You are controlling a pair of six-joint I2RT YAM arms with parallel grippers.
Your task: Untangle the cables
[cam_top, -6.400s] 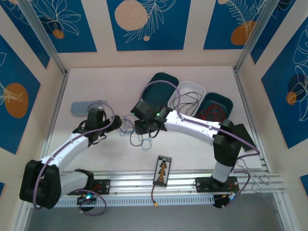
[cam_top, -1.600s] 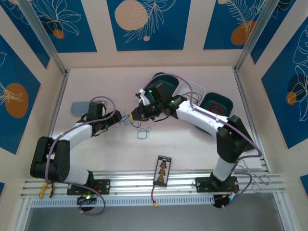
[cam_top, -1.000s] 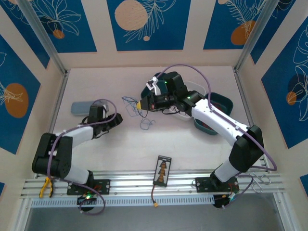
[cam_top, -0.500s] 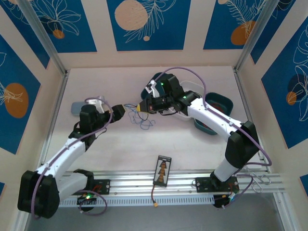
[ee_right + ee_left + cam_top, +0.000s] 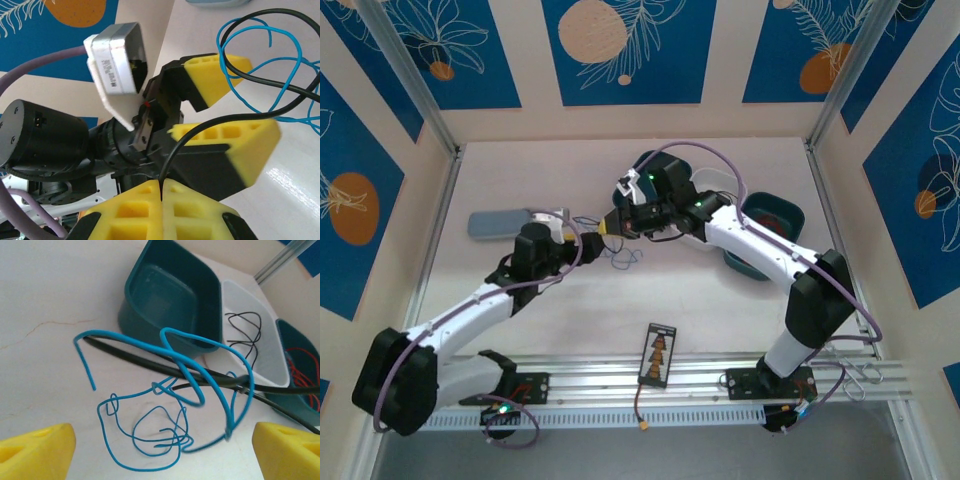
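Cream table [image 5: 520,170], blue floral walls [image 5: 620,50]; three plastic trays [image 5: 172,295] — two teal, one white. Left gripper [image 5: 162,445] gaping; right gripper [image 5: 162,187] pinching thin tangled cables [image 5: 197,401], apparently a black strand.

Left hand [image 5: 160,455] jaws wide apart; cables [image 5: 242,387] strung across gap; teal tray [image 5: 145,326] behind.

The left arm [image 5: 470,310] and right arm [image 5: 760,245] had white shells and black joints, each trailed by a looping lilac cable [image 5: 705,150]. The left gripper [image 5: 257,100] carried blocky yellow fingers [image 5: 220,75] with moulded pockets on black mounts, behind them a white boxy camera [image 5: 117,55]. A green light [image 5: 638,181] glowed on the right wrist.
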